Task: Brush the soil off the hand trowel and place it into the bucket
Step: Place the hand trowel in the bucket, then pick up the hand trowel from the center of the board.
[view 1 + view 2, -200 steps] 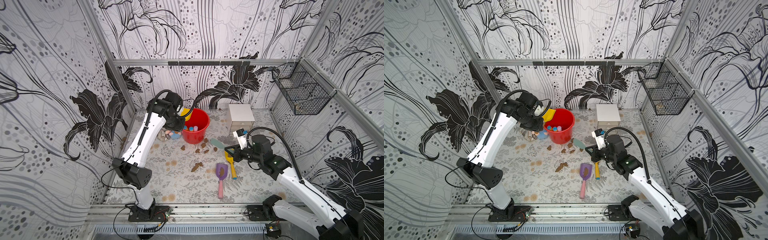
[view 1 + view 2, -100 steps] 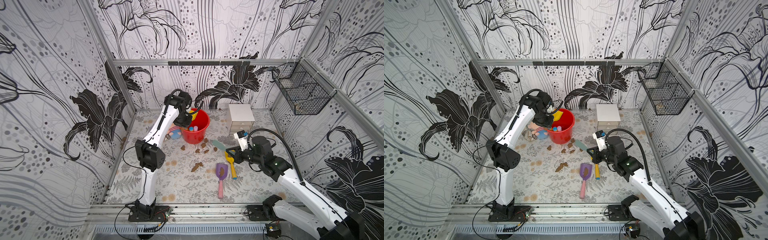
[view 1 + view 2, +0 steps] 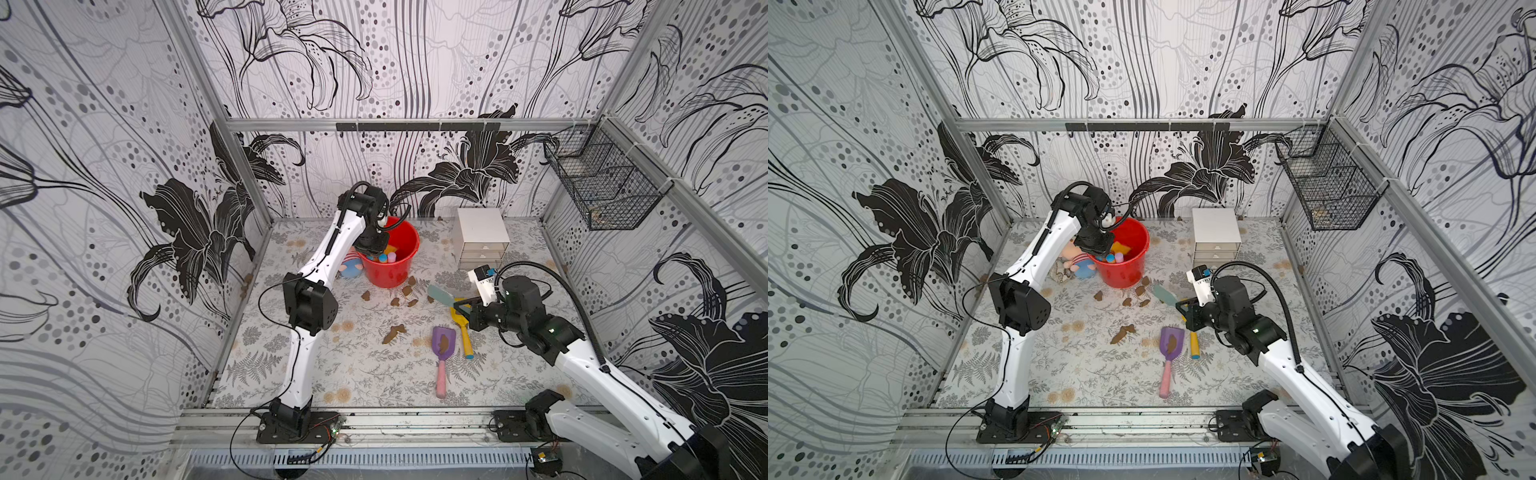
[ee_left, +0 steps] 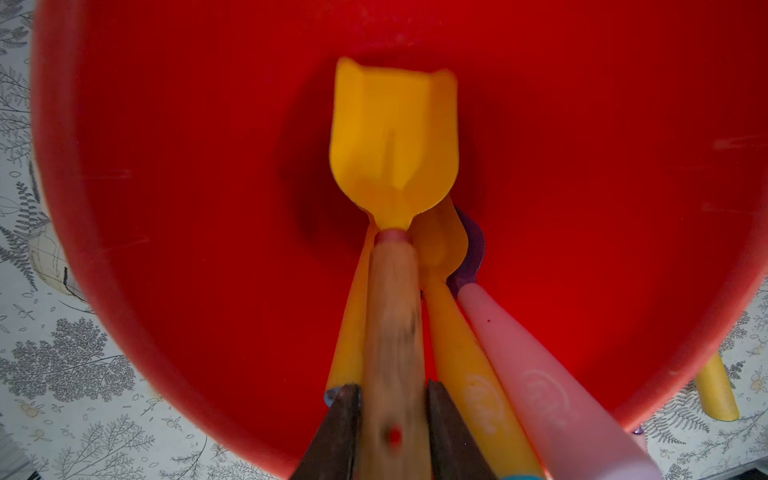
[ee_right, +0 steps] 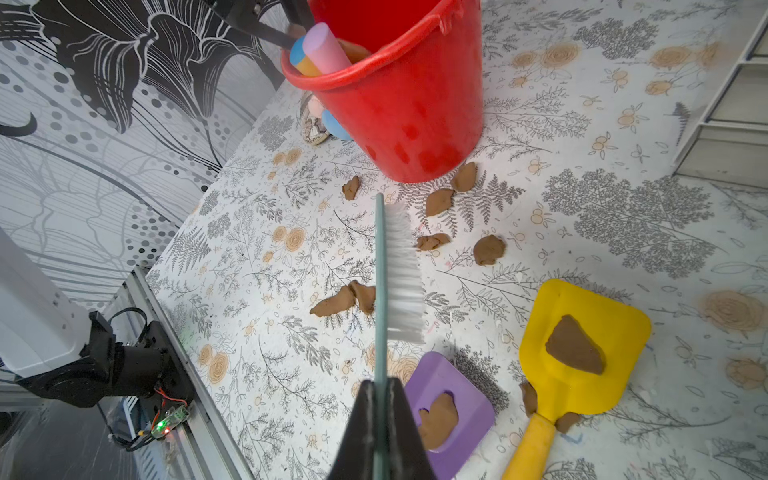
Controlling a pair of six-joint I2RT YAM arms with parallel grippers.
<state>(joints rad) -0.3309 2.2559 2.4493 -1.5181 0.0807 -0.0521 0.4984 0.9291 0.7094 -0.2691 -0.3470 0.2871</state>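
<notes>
Floral-patterned tabletop (image 3: 332, 365), with the round bright-red plastic bucket (image 3: 390, 270) standing toward its rear and a white drawer box (image 3: 482, 237) apart to one side. The left gripper (image 4: 390, 399) hangs over the bucket's rim. Its fingers flank the wooden handle of a yellow-bladed trowel (image 4: 395, 145) whose blade sits deep inside; whether they grip it or stand free of it cannot be told. Pink and yellow handles lean beside it. The right gripper (image 5: 380, 386) is clenched on a teal-backed, white-bristled brush (image 5: 401, 270) above a purple trowel (image 5: 469, 382) and a yellow trowel (image 5: 623, 332), both lying flat and each carrying brown soil (image 5: 573, 347). Judged progress: several trowels are at the bucket and two remain unbrushed. Loose clumps (image 5: 488, 249) lie between these trowels and the bucket, and bare table opens toward the front rail.
</notes>
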